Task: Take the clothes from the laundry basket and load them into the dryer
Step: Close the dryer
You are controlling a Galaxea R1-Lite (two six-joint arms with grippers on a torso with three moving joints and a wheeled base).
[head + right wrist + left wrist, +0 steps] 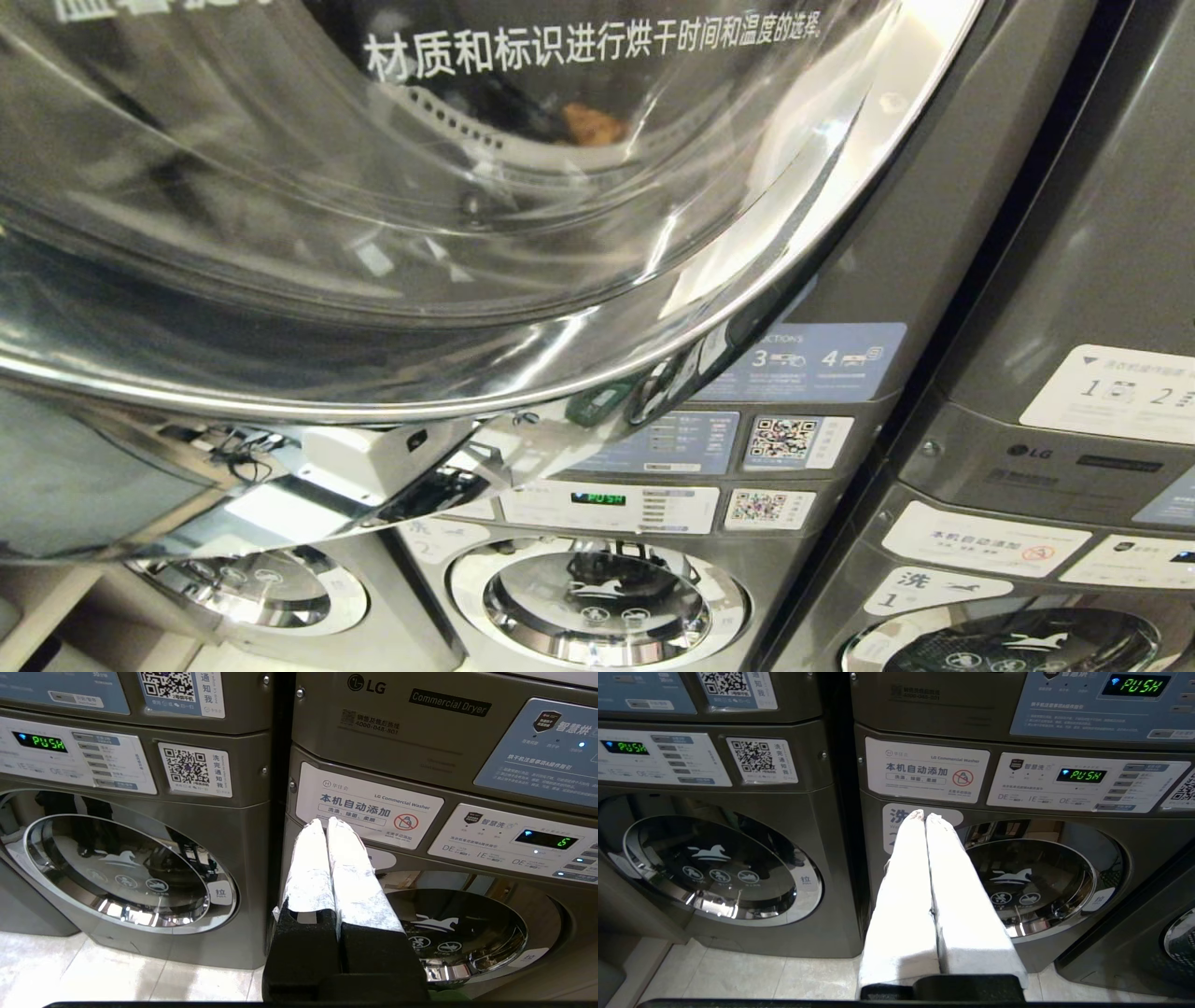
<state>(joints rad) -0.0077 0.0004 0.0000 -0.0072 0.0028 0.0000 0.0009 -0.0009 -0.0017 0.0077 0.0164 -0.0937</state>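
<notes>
The dryer's big round glass door, with a chrome rim, fills the upper left of the head view, swung out over the panels behind it. Through the glass I see the perforated drum and a small orange-brown item; I cannot tell what it is. The laundry basket is out of view. My left gripper is shut and empty, with white-wrapped fingers pointing at a lower washer's front. The right gripper is also shut and empty, level before another washer. Neither arm shows in the head view.
Grey stacked LG machines stand side by side. Lower washers have round chrome doors and control panels showing "PUSH". Pale tiled floor lies in front. A second machine stack stands to the right.
</notes>
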